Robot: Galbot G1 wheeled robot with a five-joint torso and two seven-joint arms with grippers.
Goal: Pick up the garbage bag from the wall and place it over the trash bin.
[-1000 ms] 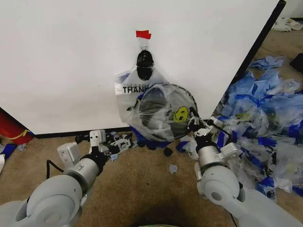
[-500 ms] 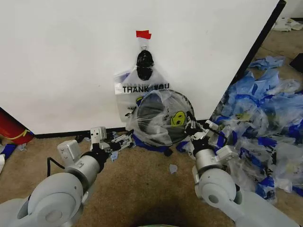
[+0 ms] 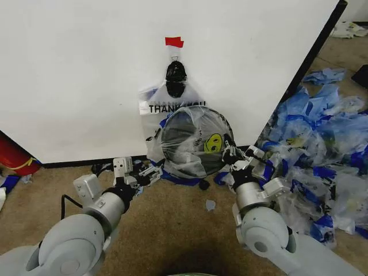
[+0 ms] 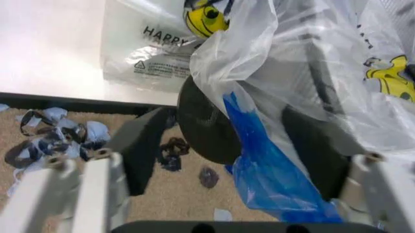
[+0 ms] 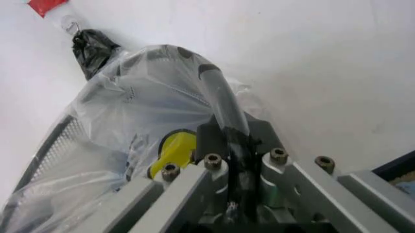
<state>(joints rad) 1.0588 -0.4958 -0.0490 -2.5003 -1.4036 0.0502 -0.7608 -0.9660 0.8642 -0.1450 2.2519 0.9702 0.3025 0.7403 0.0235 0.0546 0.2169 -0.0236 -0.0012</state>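
A clear plastic garbage bag (image 3: 198, 138) with blue handles and a yellow smiley face already lay stretched across the mouth of the round black mesh trash bin (image 3: 172, 129), so the covering step looked largely done. The bin was tipped on its side, its opening facing the robot, just in front of the white wall (image 3: 75, 75) and off the brown floor. What seemed left was to settle the bag over the rim and set the bin upright.

The right gripper (image 3: 232, 154) was at the bin's right edge, its fingers clamped on the black rim with plastic pinched in. The left gripper (image 3: 144, 175) was low at the bin's left side with its fingers spread apart, the bin's dark base and a blue handle between them but not squeezed.

The film was thin, wrinkled and glossy, the mesh visible through it. Another bag (image 3: 167, 106) printed "THANK YOU" hung flat on the wall from a black hook (image 3: 175, 72) under red tape (image 3: 174, 41), directly behind the bin.
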